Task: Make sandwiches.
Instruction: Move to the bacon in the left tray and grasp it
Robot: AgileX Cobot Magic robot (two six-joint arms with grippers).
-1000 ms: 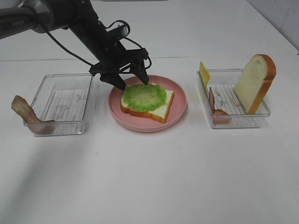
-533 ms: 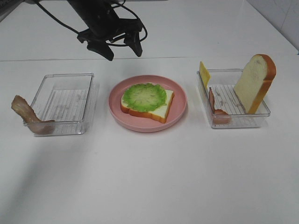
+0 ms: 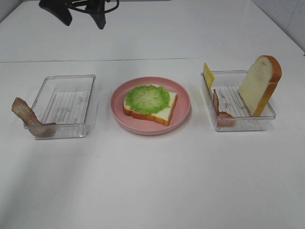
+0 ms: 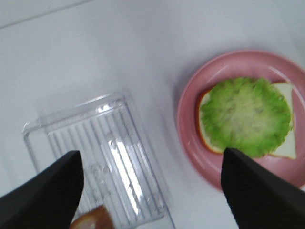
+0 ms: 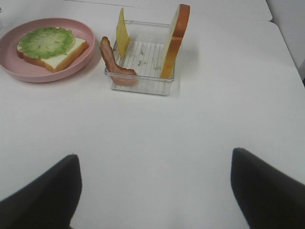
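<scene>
A white bread slice (image 3: 163,114) with orange crust lies on the pink plate (image 3: 184,103), with green lettuce (image 3: 147,98) flat on top of it. My left gripper (image 3: 83,20) hangs open and empty far behind the plate, to its left. From the left wrist I look down on the lettuce (image 4: 245,117) and the left tray (image 4: 95,152) between my fingers (image 4: 47,191). My right gripper (image 5: 152,160) is open and empty over bare table, short of the right tray (image 5: 143,83). That tray holds an upright bread slice (image 5: 174,40), cheese (image 5: 123,38) and bacon (image 5: 112,59).
A clear tray (image 3: 66,105) stands left of the plate, with a bacon strip (image 3: 28,119) draped over its front left corner. The right tray (image 3: 238,121) holds the bread slice (image 3: 259,85), cheese (image 3: 208,75) and bacon (image 3: 220,110). The table is white.
My left gripper has lifted off the lettuce and drawn back up and to the far left, staying open. The lettuce stays on the bread. Nothing else moved.
</scene>
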